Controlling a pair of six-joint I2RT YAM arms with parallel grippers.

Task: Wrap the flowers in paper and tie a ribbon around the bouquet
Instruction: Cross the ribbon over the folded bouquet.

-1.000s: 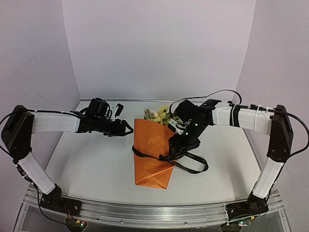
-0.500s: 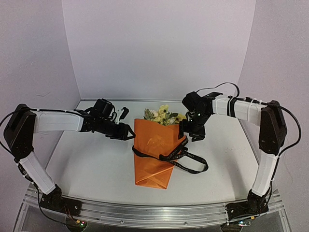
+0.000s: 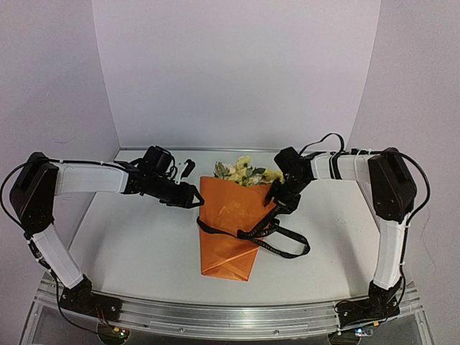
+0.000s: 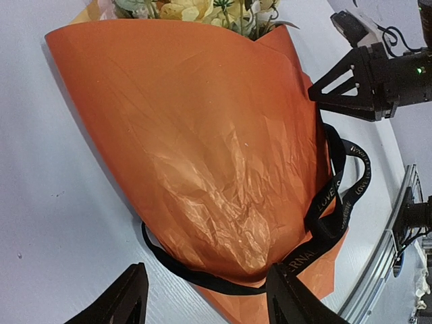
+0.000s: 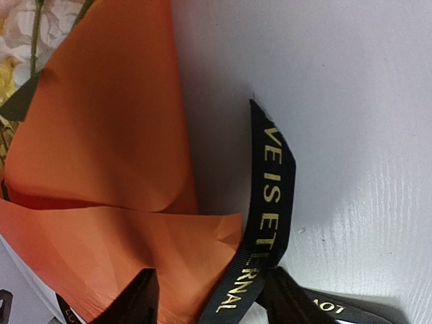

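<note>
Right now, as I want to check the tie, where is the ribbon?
In the top view the ribbon crosses the bouquet at its middle and loops onto the table on the right side, by the right claw.

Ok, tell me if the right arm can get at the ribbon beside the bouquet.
Probably yes: the right gripper hangs open just over the ribbon, which seems to run between its fingers, with nothing covering it there.

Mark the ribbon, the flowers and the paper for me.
ribbon (image 5: 273, 175): right wrist view, on the lettered stretch.
flowers (image 3: 243, 171): top view, on the yellow blossoms.
paper (image 4: 202, 135): left wrist view, on the middle of its orange face.
</note>
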